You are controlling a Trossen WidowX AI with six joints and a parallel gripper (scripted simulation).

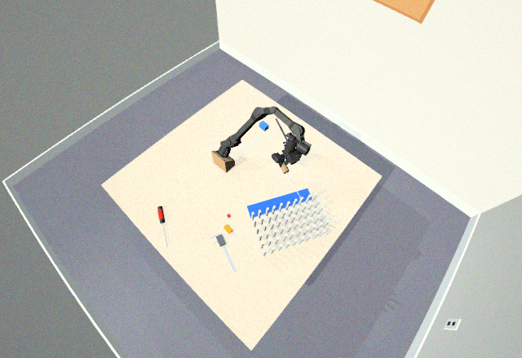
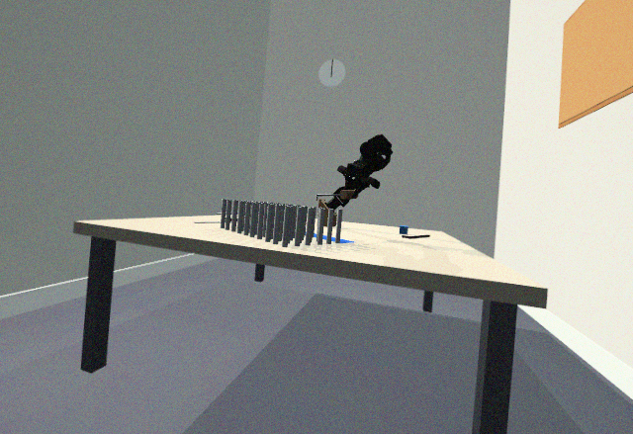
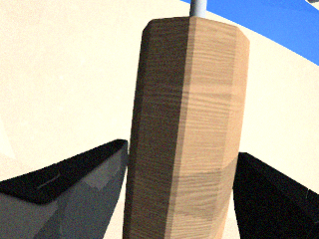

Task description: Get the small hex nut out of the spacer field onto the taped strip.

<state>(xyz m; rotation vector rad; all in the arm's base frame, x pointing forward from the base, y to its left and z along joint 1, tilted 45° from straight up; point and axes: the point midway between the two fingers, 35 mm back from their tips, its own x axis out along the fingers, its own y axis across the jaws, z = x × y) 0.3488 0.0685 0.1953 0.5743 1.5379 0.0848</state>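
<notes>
My gripper (image 1: 283,163) (image 3: 181,158) is shut on the wooden handle (image 1: 285,169) (image 2: 348,194) (image 3: 209,100) of a hook tool. The tool's thin metal rod (image 2: 329,195) (image 3: 198,8) points away from the fingers, and its short bent tip (image 2: 316,198) turns down. In the exterior view the rod is held nearly level, well above the table and higher than the spacer tops. In the top view it reaches across the blue taped strip (image 1: 274,203) (image 2: 341,240) (image 3: 269,20) toward the front row. The metal spacers (image 1: 264,254) (image 2: 285,227) stand upright in rows. I cannot make out the nut.
A red-handled screwdriver (image 1: 160,214), a grey caliper-like tool (image 1: 220,240), an orange piece (image 1: 227,228) and a tiny red piece (image 1: 228,215) lie outside the field. A blue block (image 1: 263,125) (image 2: 403,229) and a dark rod (image 1: 280,129) (image 2: 415,236) lie beyond the arm.
</notes>
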